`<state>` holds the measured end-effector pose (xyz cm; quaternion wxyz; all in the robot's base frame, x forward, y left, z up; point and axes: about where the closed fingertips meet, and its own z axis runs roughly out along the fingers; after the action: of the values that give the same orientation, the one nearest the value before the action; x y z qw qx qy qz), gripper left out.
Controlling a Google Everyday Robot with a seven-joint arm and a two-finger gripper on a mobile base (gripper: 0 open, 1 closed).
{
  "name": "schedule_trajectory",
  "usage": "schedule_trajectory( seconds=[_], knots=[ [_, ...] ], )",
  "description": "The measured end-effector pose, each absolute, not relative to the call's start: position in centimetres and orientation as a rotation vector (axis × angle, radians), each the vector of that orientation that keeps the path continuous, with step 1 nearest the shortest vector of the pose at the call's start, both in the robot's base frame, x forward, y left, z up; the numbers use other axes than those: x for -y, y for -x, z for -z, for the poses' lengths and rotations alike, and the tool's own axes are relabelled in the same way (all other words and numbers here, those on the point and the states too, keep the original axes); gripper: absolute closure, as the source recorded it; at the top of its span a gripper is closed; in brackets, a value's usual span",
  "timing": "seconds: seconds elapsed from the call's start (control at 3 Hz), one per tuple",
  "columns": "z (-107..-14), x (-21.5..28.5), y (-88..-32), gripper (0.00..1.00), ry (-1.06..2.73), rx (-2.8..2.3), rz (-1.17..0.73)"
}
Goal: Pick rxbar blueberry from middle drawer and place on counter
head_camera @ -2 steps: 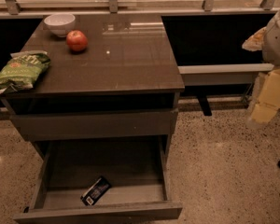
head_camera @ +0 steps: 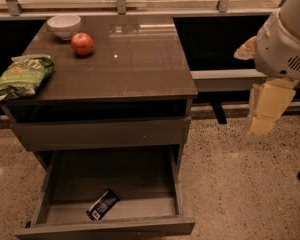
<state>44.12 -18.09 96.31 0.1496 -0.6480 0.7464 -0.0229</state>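
Camera view, right side: seeing arm further into frame than 0.7 s ago, now bulking across upper right. Noting gripper hanging below it at right, mid height, over floor, well apart from cabinet. Jaws are open. Seeing nothing else shifted.

Finding rxbar flat and slanted inside open drawer, lower left of frame, near front wall, untouched. Already pulled out, so no opening step needed.

Seeing counter at upper centre, with bowl, apple and chip bag along its left side. Placing on right half looks easiest.

Judging approach only just starting: 0 of 2 steps done, pick not begun. Probably needs swinging left and down into drawer next, without clipping counter edge.
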Motion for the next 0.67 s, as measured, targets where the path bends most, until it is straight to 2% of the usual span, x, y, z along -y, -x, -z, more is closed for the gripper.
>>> schedule_trajectory(
  seconds=[0.33, 0.67],
  knots=[
    [-94.3, 6.5, -45.6, 0.00, 2.159, -1.876, 0.041],
    [-92.8, -1.2, -45.7, 0.00, 2.326, -1.681, 0.008]
  ],
)
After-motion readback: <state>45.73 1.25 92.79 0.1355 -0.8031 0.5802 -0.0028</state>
